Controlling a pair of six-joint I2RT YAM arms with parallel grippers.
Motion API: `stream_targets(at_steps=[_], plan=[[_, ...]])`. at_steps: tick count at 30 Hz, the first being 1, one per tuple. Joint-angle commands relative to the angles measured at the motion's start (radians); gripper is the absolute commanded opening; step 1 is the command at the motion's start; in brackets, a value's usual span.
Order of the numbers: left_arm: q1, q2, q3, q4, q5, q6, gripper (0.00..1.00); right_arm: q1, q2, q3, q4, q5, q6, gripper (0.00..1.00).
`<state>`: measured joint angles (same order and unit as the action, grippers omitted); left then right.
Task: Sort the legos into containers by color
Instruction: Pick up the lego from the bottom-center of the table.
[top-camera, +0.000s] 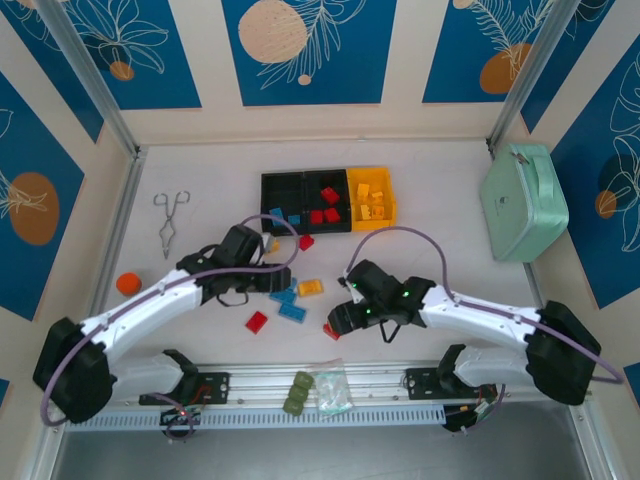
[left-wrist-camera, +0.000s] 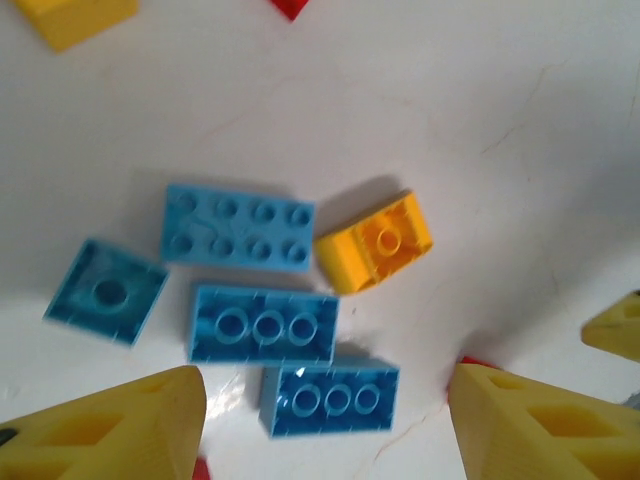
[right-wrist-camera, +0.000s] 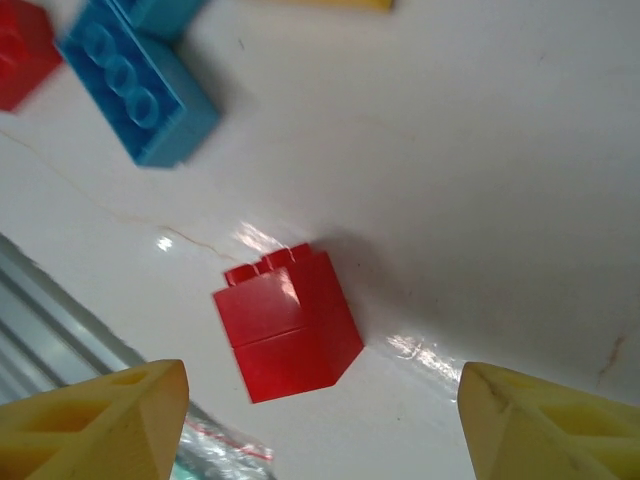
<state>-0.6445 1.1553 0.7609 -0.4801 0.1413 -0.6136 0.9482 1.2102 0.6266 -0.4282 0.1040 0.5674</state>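
Left gripper (left-wrist-camera: 325, 385) and right gripper (right-wrist-camera: 322, 378) gape empty; the red lego (right-wrist-camera: 290, 325) by the worktop's (top-camera: 420, 190) near edge seems light, rigid, slick: pinch its flat sides.

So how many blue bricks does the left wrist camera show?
4. An eight-stud brick sits beside the yellow brick; a square brick lies left; a middle brick and a lower brick sit below, undersides up. Others may lie outside the frame.

3 bins (top-camera: 304, 177), 2 arms (top-camera: 150, 305), 1 case (top-camera: 522, 200)
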Motion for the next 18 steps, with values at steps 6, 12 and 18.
stream_targets(at_steps=[6, 12, 18], plan=[[0.035, -0.136, -0.116, -0.049, -0.028, -0.073, 0.67, 0.124, 0.207, 0.116, -0.008, 0.12, -0.032, 0.7], [0.036, -0.113, -0.126, -0.022, -0.019, -0.084, 0.66, 0.165, 0.291, 0.17, -0.028, 0.153, -0.045, 0.58], [0.036, -0.094, -0.127, -0.002, -0.01, -0.094, 0.67, 0.176, 0.301, 0.211, -0.074, 0.199, -0.056, 0.34]])
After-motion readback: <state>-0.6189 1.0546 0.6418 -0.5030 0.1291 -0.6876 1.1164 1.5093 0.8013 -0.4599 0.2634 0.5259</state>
